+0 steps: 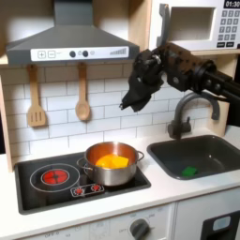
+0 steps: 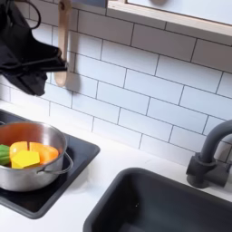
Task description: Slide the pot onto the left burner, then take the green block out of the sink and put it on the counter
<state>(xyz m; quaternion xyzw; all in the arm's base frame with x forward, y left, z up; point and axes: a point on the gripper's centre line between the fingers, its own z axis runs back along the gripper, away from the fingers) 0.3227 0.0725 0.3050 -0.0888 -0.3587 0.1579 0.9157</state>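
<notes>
The steel pot [image 1: 112, 161] with orange-yellow pieces inside stands on the right side of the black cooktop [image 1: 37, 192], beside the red left burner [image 1: 56, 175]. In the second exterior view the pot [image 2: 27, 156] sits at the lower left. The small green block [image 1: 190, 172] lies in the dark sink [image 1: 211, 150], right of the cooktop. My black gripper [image 1: 127, 103] hangs in the air well above the pot, pointing down-left; in the second exterior view the gripper [image 2: 38, 83] is at the top left. Its fingers are almost closed, with nothing between them.
A dark arched faucet [image 1: 192, 108] [image 2: 213, 154] rises behind the sink. Two wooden utensils [image 1: 82, 98] hang on the tiled wall under the range hood [image 1: 70, 37]. A microwave [image 1: 202, 23] sits top right. Cream counter [image 1: 178, 192] [image 2: 100, 172] runs between cooktop and sink.
</notes>
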